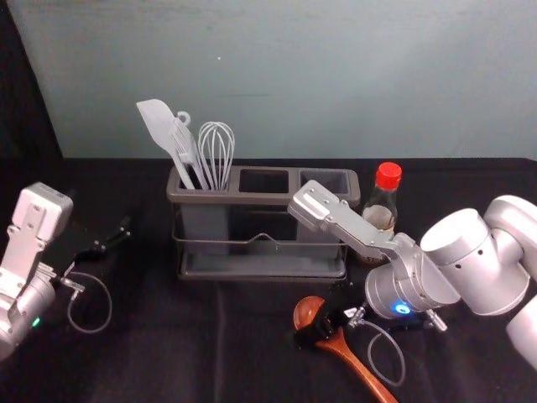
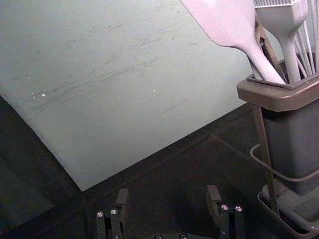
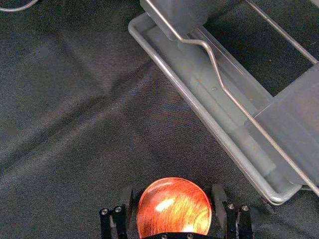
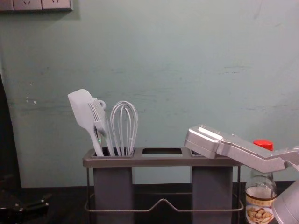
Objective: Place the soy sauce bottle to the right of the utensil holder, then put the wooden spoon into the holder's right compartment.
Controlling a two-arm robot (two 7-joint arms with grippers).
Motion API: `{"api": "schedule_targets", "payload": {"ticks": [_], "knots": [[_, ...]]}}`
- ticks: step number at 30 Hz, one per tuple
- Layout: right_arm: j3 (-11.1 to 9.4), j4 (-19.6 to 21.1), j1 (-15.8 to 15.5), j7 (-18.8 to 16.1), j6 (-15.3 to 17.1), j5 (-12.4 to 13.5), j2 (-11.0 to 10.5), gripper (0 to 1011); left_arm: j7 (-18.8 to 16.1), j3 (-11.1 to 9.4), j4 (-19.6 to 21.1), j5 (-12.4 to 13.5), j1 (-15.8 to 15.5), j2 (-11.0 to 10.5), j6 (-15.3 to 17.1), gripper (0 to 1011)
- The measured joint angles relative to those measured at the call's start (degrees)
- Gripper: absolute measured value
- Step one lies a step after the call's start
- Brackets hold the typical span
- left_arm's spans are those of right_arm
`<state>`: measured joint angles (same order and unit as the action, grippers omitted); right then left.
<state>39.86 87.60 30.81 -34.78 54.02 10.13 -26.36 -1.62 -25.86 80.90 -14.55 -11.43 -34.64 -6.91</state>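
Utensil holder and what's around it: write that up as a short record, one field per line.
utensil holder, left side: spatula, brush, whisk
right compartment: no utensil standing in it
soy sauce bottle: upright, right of the holder
wooden spoon: lying in front of the holder
right gripper: open, at the spoon
left gripper: open, left of the holder

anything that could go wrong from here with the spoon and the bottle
The right gripper is open around the spoon's round bowl, so the bowl might slip or twist as it closes.

The right arm is close to the soy sauce bottle, so a lift or swing could knock it.

The spoon's handle points back toward the robot, away from the holder, so turning it upright could make it catch the rim.
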Motion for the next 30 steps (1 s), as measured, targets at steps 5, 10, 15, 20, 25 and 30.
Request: {"api": "schedule_targets", "payload": {"ticks": [5,10,15,20,25,30], "knots": [[-0.3,0.2,-0.4,0.0,-0.1,-0.4,0.0,1004,0.0,0.0,0.0,0.0,0.0,0.0,0.0,1011],[-0.4,0.2,-0.4,0.0,-0.2,-0.5,0.0,1004,0.0,0.0,0.0,0.0,0.0,0.0,0.0,1011],[-0.4,0.2,-0.4,0.0,-0.1,-0.4,0.0,1004,0.0,0.0,0.0,0.0,0.0,0.0,0.0,1012],[-0.3,0.2,-0.4,0.0,-0.1,-0.4,0.0,1004,0.0,0.0,0.0,0.0,0.0,0.0,0.0,1011],[-0.3,0.2,-0.4,0.0,-0.1,-0.4,0.0,931,0.0,0.0,0.0,0.0,0.0,0.0,0.0,1011],[-0.3,0.2,-0.3,0.0,-0.1,-0.3,0.0,837,0.0,0.0,0.0,0.0,0.0,0.0,0.0,1012]]}}
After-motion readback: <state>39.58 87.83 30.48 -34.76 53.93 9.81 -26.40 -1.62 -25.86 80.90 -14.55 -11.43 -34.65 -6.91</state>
